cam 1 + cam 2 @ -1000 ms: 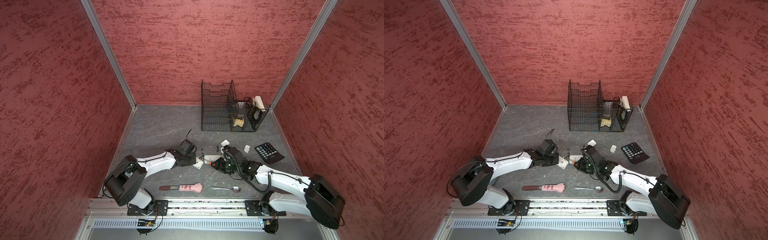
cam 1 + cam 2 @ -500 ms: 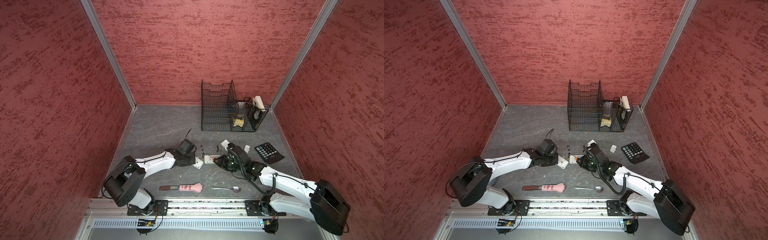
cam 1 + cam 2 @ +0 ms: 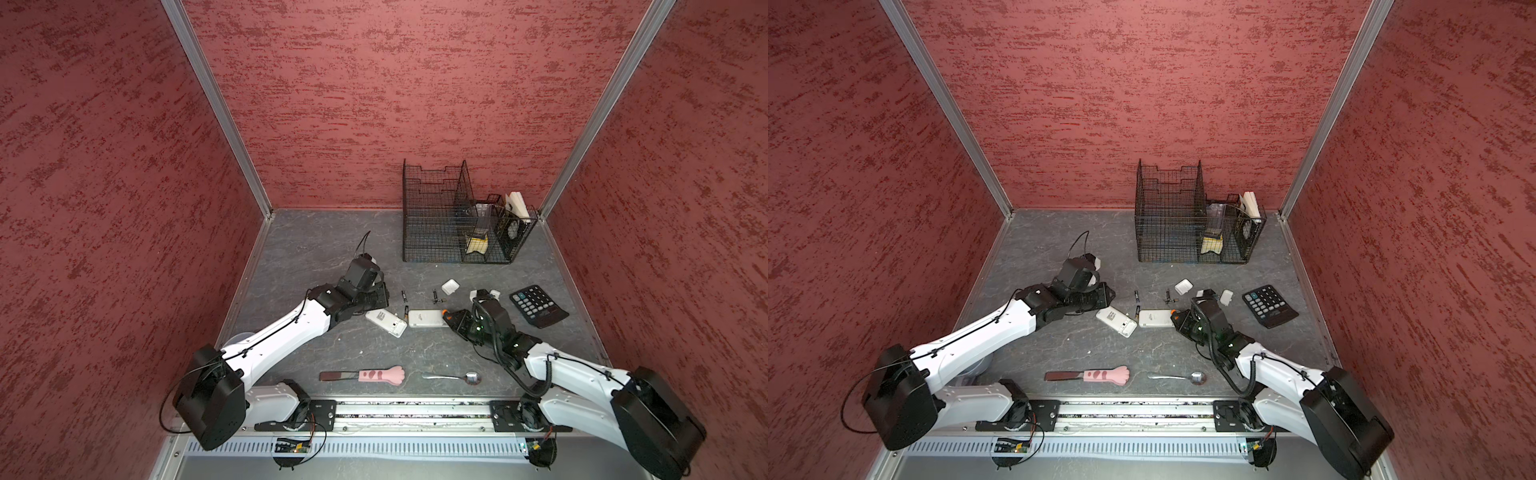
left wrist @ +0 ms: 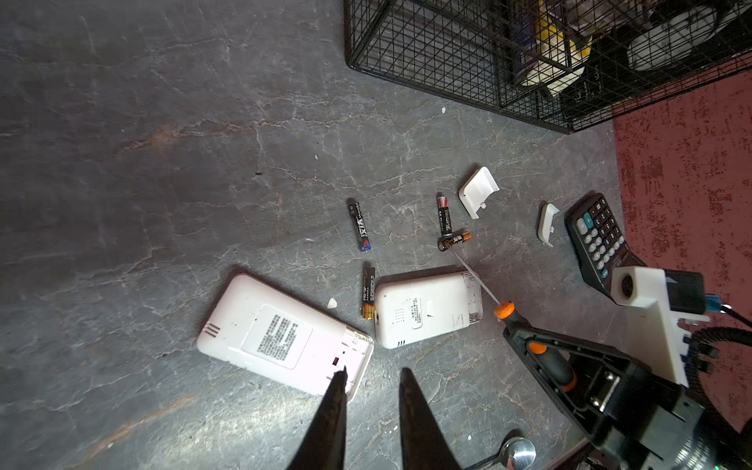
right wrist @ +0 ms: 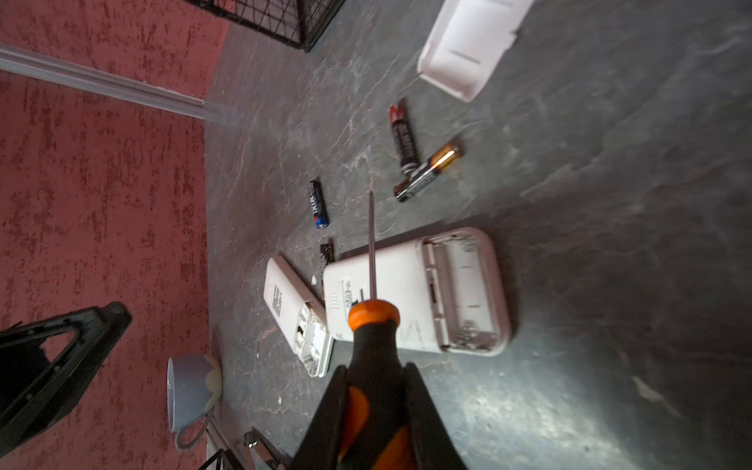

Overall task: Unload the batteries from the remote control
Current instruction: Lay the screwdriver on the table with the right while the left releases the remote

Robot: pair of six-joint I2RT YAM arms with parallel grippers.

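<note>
Well — batteries (image 4: 359, 226) loose (yellowish pad (image 3: 476, 245) in basket (image 3: 428, 195))

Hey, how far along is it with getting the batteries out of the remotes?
Looks essentially done: four batteries lie loose on the table, and both white remotes show open, empty-looking compartments, covers off. In hand: the right gripper holds the screwdriver; the left gripper is open and empty. Left: nothing obvious, perhaps setting the tool down.

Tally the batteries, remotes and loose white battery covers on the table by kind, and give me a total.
Batteries: 4
Remotes: 2
Covers: 2
Total: 8
</note>
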